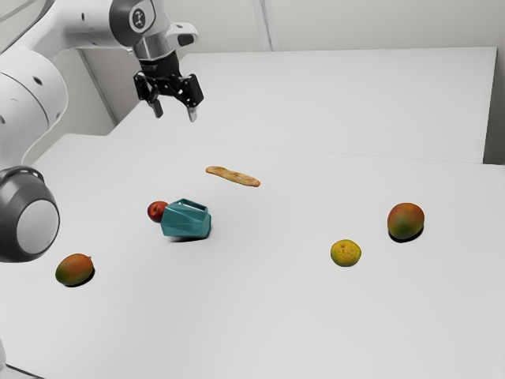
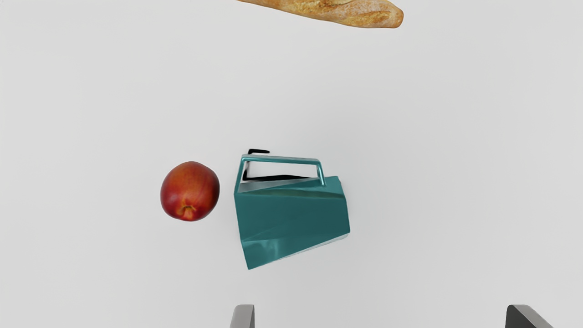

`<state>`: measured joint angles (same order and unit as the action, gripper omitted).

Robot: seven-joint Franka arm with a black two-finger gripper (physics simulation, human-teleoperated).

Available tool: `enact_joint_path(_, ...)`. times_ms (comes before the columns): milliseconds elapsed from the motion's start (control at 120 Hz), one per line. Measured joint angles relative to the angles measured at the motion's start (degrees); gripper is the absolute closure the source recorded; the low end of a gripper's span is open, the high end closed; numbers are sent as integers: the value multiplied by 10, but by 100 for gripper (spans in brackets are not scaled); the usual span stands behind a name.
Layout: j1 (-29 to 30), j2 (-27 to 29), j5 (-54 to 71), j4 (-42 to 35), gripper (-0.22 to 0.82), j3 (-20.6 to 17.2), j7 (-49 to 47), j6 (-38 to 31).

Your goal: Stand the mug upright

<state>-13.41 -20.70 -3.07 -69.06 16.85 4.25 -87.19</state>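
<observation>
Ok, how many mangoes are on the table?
2. One mango lies toward the exterior view's left, left of the mug; the other mango is toward that view's right, past the yellow fruit. The arm could hide more.

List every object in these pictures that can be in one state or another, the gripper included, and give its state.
Mug: on its side, not upright.
Gripper: open, empty, raised.
Baguette: lying flat, whole.
Red fruit: whole.
Yellow fruit: whole.
Left mango in the exterior view: whole.
Right mango there: whole.
</observation>
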Motion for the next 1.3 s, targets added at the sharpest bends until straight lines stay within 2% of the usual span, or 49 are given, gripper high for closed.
enact_joint_path(225,16,20,-9,-27,0,2,6,3)
enact_joint_path(383,36,151,-49,-255,0,52,12,-30)
enact_joint_path(467,42,190,-61,-327,0,82,22,-59)
enact_joint_path(542,52,203,-72,-378,0,106,36,-92)
enact_joint_path(625,77,204,-91,-417,0,123,56,-130)
enact_joint_path(775,131,180,-147,-448,0,128,101,-200)
enact_joint_path(825,118,170,-170,-452,0,129,117,-218)
enact_joint_path(967,31,137,-242,-452,0,129,162,-264)
enact_joint_path(1300,35,102,-334,-463,0,129,244,-312)
